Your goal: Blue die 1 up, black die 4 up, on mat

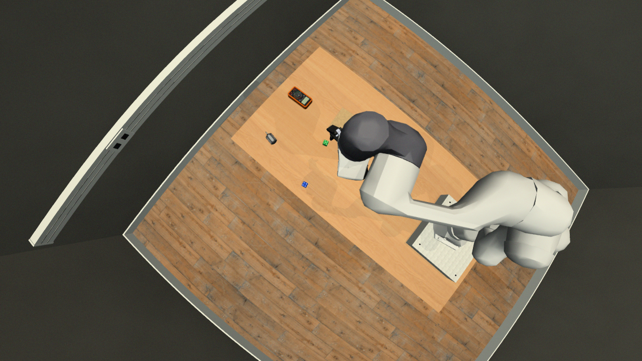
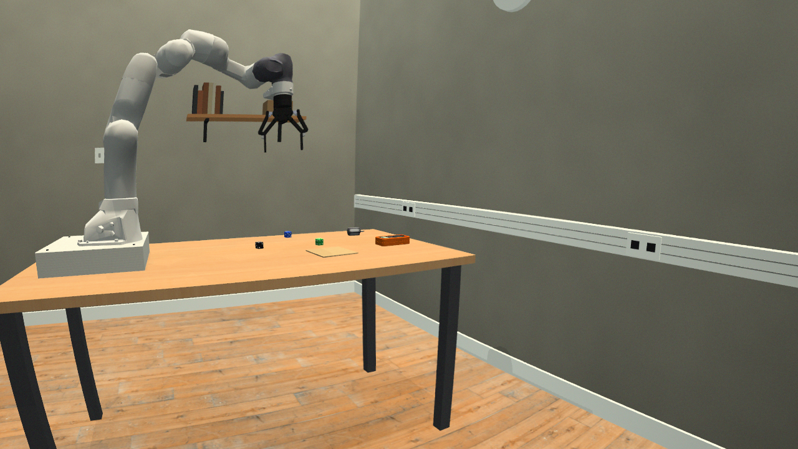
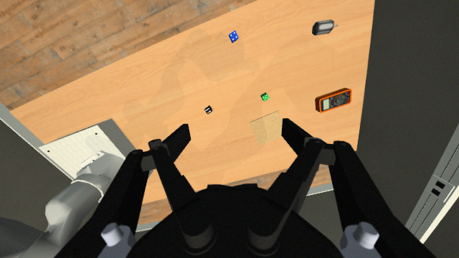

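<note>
Pincer (image 2: 283, 150) (image 3: 234, 129) wide, nothing held, high over bench (image 1: 269, 154) (image 2: 212, 273) (image 3: 215, 150). Blue die (image 1: 304, 184) (image 2: 287, 234) (image 3: 234, 36) and black die (image 2: 259, 245) (image 3: 208, 110) both off mat (image 2: 331, 251) (image 3: 267, 128); both placements left. Blue shows 4, needs turning. Green die (image 1: 325, 142) (image 2: 319, 241) (image 3: 265, 97) beside mat.

Table top (image 1: 278, 130) (image 2: 201, 267) (image 3: 201, 72), centre of the top view: surfaced in smooth, pale wood grain. Floor (image 1: 215, 251) (image 2: 223, 357) (image 3: 64, 39), lower left there: laid in rougher-looking, knotted wood planks. Table legs (image 2: 446, 346), lower part of the exterior view: finished in matt black. Gripper (image 1: 334, 132) (image 2: 283, 144) (image 3: 234, 129), bottom of the wrist view: mostly dark, matt; pale bolt heads, metallic in look, are seen.
</note>
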Controlling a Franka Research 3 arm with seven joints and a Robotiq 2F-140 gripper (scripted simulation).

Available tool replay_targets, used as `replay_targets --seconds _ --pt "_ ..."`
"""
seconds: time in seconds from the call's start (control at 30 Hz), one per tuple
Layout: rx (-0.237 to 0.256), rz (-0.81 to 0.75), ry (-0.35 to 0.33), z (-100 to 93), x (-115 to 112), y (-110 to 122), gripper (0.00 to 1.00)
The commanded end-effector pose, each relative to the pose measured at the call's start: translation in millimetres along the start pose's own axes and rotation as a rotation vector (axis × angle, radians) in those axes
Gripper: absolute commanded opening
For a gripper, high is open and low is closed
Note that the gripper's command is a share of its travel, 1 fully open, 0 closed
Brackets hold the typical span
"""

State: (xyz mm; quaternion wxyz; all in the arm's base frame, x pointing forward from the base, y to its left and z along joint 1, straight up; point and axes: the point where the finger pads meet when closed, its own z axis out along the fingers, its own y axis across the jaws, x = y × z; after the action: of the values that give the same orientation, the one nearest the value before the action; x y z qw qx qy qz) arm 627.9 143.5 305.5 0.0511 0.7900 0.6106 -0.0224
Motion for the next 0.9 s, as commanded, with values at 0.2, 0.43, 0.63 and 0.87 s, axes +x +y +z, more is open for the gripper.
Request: replay_targets --seconds 0.2,0.43,0.63,0.87 --pt "0.000 0.000 0.000 -0.1 0.0 0.0 1.00" --pt "0.000 0.000 0.000 -0.1 0.0 0.0 1.00" --pt "0.002 -0.014 0.003 9.2 1.6 8.3 1.00" --pt "0.023 -0.138 0.040 105.7 7.6 77.8 1.00"
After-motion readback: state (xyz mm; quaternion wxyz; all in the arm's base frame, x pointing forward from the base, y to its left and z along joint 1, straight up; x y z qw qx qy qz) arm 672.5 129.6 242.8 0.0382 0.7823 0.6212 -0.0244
